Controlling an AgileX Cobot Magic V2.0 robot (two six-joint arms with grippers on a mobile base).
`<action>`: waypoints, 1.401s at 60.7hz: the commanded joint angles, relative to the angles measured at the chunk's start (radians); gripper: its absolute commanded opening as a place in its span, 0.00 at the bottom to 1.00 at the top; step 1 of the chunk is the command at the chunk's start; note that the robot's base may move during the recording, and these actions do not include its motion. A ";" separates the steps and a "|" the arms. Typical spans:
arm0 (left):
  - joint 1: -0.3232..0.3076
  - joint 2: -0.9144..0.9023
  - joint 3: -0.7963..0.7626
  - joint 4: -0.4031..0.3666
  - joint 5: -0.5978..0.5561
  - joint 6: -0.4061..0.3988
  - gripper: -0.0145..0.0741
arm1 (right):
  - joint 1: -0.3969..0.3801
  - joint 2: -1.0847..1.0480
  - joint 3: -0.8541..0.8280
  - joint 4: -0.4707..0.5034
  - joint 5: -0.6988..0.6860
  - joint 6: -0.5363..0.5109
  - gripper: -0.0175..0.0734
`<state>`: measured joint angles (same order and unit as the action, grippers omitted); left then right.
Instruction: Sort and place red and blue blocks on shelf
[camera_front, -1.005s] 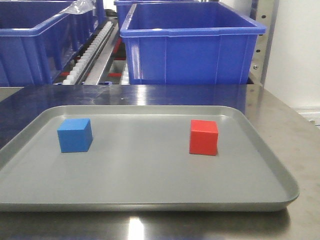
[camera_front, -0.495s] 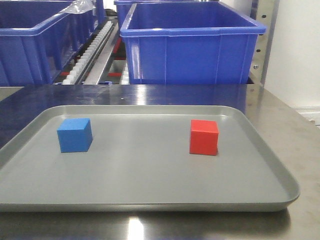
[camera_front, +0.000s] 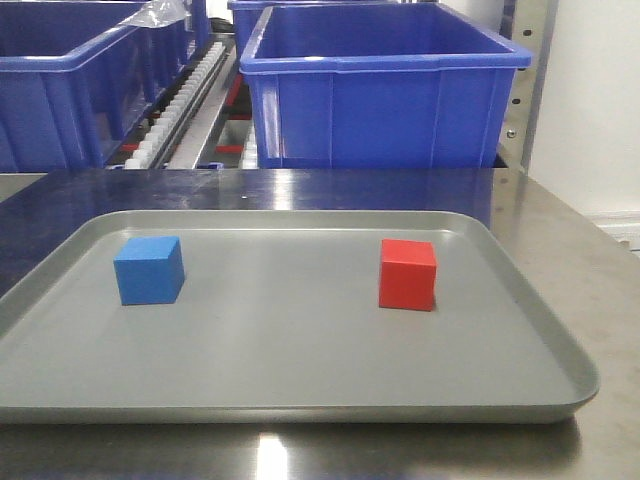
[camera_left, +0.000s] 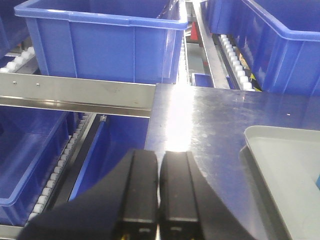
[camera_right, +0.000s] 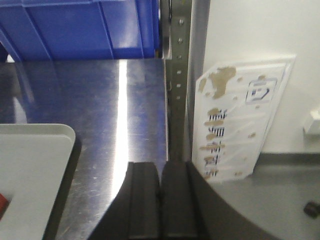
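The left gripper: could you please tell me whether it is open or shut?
Shut: on the left gripper, the two black fingers meet with no gap and nothing between them.

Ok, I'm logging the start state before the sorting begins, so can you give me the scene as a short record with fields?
blue block: on tray, left side
red block: on tray, right side, apart from blue block
tray: flat on steel table
left pincer: shut, empty, left of tray
right pincer: shut, empty, right of tray
shelf: behind table, holds blue bins
blocks on shelf: none yet
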<state>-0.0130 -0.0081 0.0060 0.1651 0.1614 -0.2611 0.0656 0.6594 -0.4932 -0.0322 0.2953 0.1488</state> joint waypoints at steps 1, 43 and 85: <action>0.001 -0.012 0.026 -0.003 -0.086 -0.006 0.30 | 0.010 0.094 -0.138 0.032 0.031 -0.009 0.25; 0.001 -0.012 0.026 -0.003 -0.086 -0.006 0.30 | 0.239 0.491 -0.464 0.113 0.323 -0.009 0.29; 0.001 -0.011 0.026 -0.003 -0.086 -0.006 0.30 | 0.476 0.658 -0.512 0.217 0.274 -0.009 0.81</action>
<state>-0.0130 -0.0081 0.0060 0.1651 0.1614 -0.2611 0.5389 1.3215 -0.9623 0.1475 0.6264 0.1488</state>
